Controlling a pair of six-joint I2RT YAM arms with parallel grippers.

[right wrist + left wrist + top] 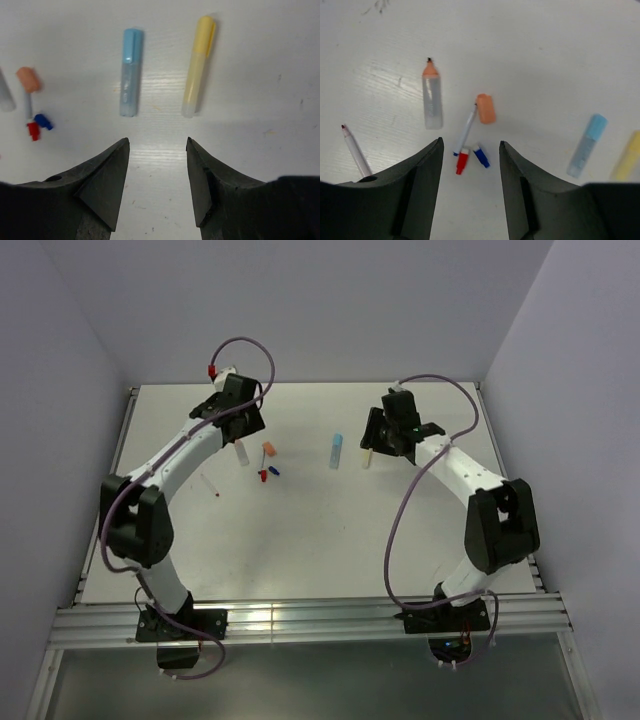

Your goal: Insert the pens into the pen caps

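L gripper [470, 144] spread wide, nothing between the jaws, hovering over the table [330, 540] w/ the loose bits right under it. Closest to it are the red cap [462, 161] and dk-blue cap [481, 155], lying side by side and about touching. The thin blue-tip pen [466, 129] sits just above them, its tail end by the red cap, uncapped. The orange cap [486, 108] lies just beside that pen's tip, loose. Further left is the orange-tip pen [432, 97], bare nib, apart from its cap. Far left, the thin red-tip pen [354, 150] is also bare, partly hidden by the finger. R gripper [157, 142] is likewise spread and empty. Ahead of it the blue pen [131, 72] and yellow pen [197, 65] lie roughly parallel, near each other but not touching; each looks to have its cap already on, as far as the wrist view shows. Progress, my read: 2 of 5 done (blue, yellow), 3 left (orange-tip, blue-tip, red-tip). Count: 5 pens total, 3 stubby + 2 thin. Caps: 5 total, 2 seated + 3 loose (orange, red, dk-blue). Colours pair up 1:1 w/ the bare pens, so nothing appears to be missing. Neither arm has hold of anything, so the next pick isn't started.
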